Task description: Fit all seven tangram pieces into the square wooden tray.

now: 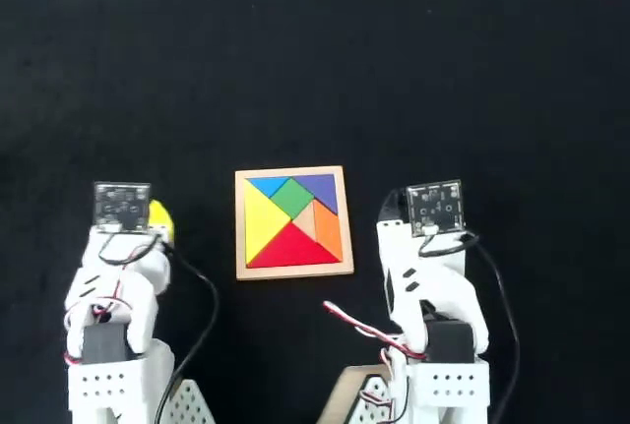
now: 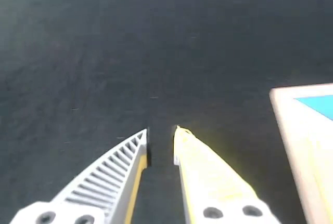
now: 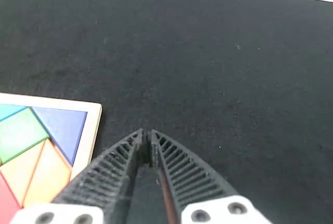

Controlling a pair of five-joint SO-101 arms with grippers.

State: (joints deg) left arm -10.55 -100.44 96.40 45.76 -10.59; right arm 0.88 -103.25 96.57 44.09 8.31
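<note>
My square wooden tray (image 1: 294, 272) sits in the middle of the black table (image 1: 315, 70), its coloured tangram pieces (image 1: 291, 247) all in, between my left pincer (image 2: 161, 130), open a crack, and my closed, empty right pincer (image 3: 147, 133), so I think a careless swing could bump it and pop pieces out.

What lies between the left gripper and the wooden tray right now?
Nothing but bare black cloth. In the left wrist view it runs uninterrupted from the left gripper to the wooden tray, and the high view agrees.
</note>
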